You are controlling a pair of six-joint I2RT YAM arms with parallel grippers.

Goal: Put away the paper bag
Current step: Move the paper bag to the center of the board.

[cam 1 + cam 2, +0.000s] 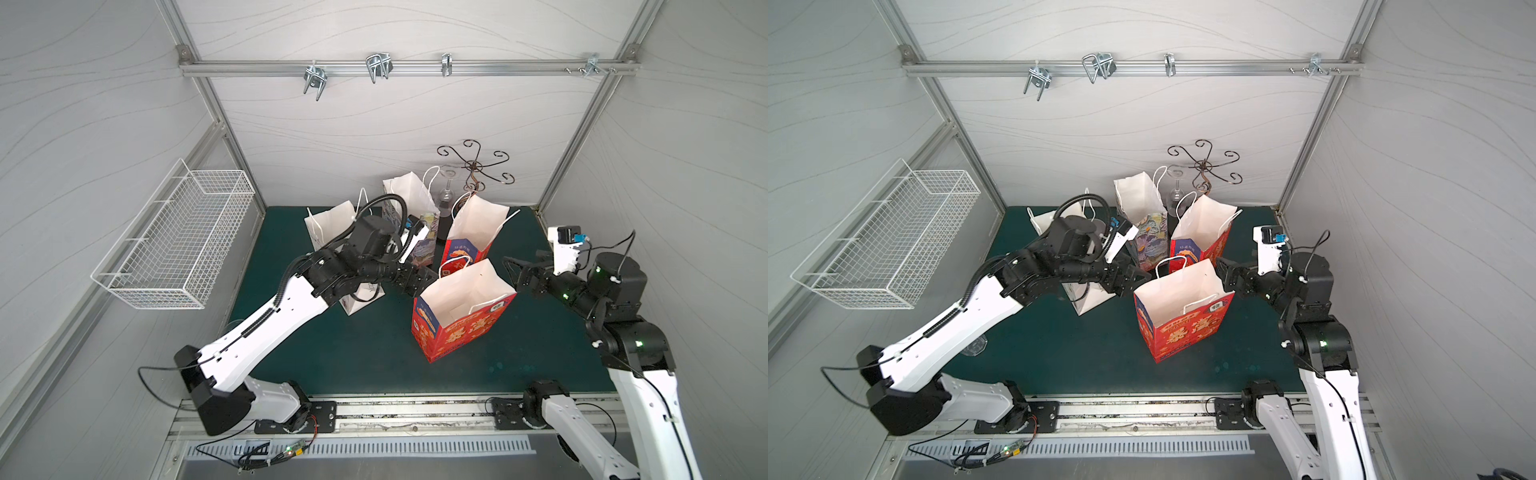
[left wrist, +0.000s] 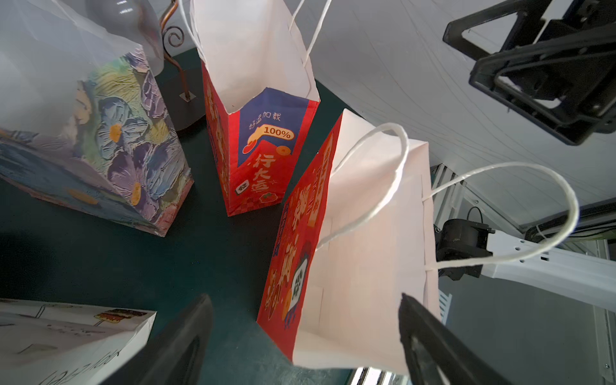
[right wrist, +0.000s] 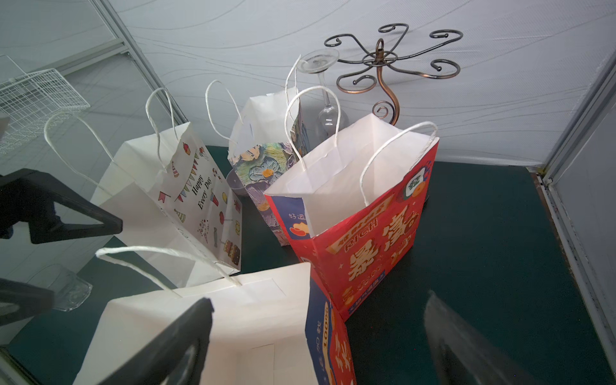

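A red paper bag (image 1: pixel 461 316) with a white inside stands open and upright mid-mat, seen in both top views (image 1: pixel 1183 316). My left gripper (image 1: pixel 419 279) is open at its left rim. In the left wrist view the bag's narrow side (image 2: pixel 350 266) lies between the left gripper's (image 2: pixel 305 320) spread fingers, with no visible touch. My right gripper (image 1: pixel 513 272) is open at the right rim. The bag's corner (image 3: pixel 320 333) sits between the right gripper's (image 3: pixel 316 320) wide jaws. Both white cord handles (image 2: pixel 383 186) stand free.
Behind stand a second red bag (image 1: pixel 473 232), a floral bag (image 1: pixel 415 216) and a white "Happy Every Day" bag (image 3: pixel 186 200). A metal glass stand (image 1: pixel 473 166) with a hanging wine glass (image 3: pixel 325 100) is at the back. Hooks (image 1: pixel 316 81) line the rail; a wire basket (image 1: pixel 178 241) hangs left.
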